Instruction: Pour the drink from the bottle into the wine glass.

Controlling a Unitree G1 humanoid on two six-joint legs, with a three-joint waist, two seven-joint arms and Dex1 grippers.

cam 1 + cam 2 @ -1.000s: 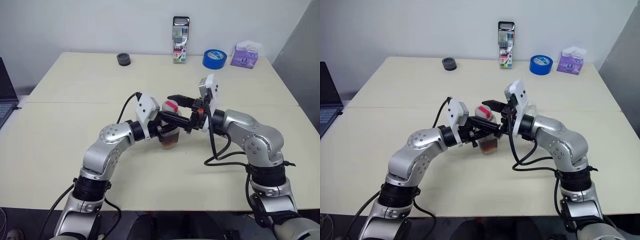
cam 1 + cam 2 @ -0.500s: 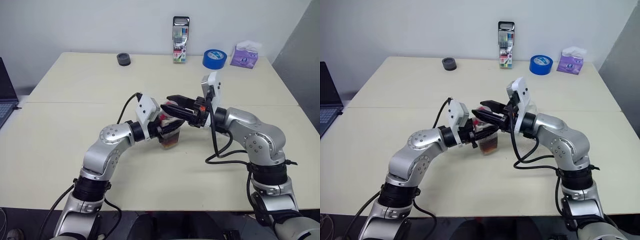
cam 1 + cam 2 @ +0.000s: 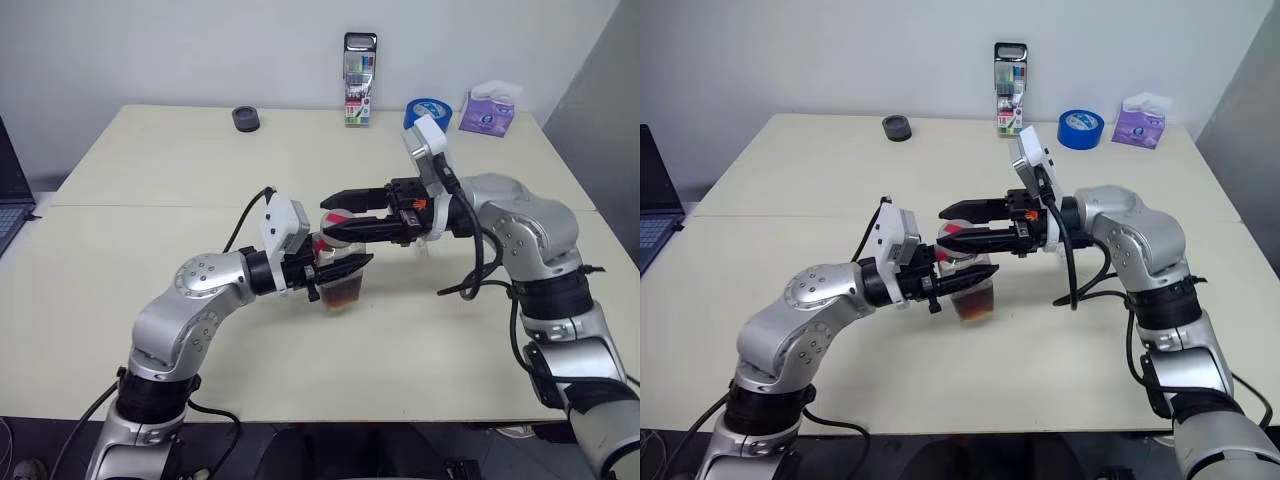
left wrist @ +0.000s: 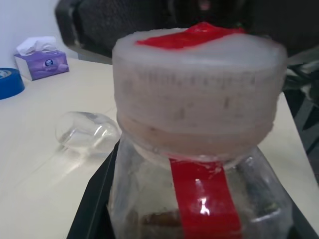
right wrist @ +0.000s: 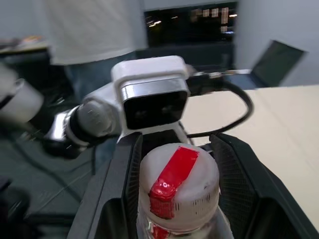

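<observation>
Gripping the bottle (image 3: 340,280) around its body, the left gripper (image 3: 338,270) held it upright just above or on the table (image 3: 150,180) near the middle, with the dark drink (image 3: 975,306) pooled in its lower part. The right gripper (image 3: 338,222) reached in level from the opposite side, its two black fingers (image 5: 239,174) closed down to a narrow span on either side of the cap (image 5: 178,177), which was whitish with a red strip across its top; whether the pads were already pressing the cap could not be told for certain. The wine glass (image 4: 87,132) showed in the left wrist view as a clear rounded bowl beyond the bottle, apparently lying on its side, though that was hard to confirm. The step in hand looked like uncapping. Doing it well would call for the right fingers to seat squarely on the cap's wall rather than its top edge, then twist about the bottle's own axis while the left grip stayed firm enough to stop the body spinning, yet not so hard that the soft plastic squeezed drink out once the seal broke. Keeping the bottle vertical mattered throughout.
</observation>
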